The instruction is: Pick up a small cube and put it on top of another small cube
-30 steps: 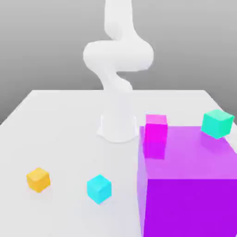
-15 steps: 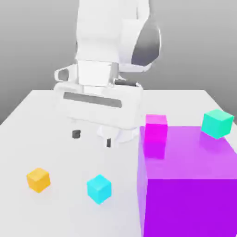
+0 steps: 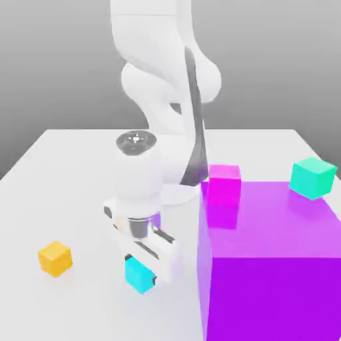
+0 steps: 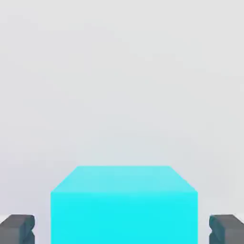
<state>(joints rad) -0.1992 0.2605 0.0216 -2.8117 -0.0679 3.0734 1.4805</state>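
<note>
- So we're looking at the end effector [image 3: 148, 270] down low on the white worktop [image 3: 80, 173], right over the cyan cube [image 3: 137, 274].
- In the hand view, the cyan cube sits between the two dark fingertips [image 4: 17, 228], with a small gap on each side, so they're spread around it, not pinching.
- The pink cube [image 3: 224, 184] sits on top of the big purple block [image 3: 270, 260].
- The orange cube [image 3: 54, 258] is well off toward the exterior view's left, the teal cube [image 3: 312, 177] far right.

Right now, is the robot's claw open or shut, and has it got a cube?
Gripper: down around the cyan cube, one finger on each side with a small gap showing, so not squeezing it yet.
</note>
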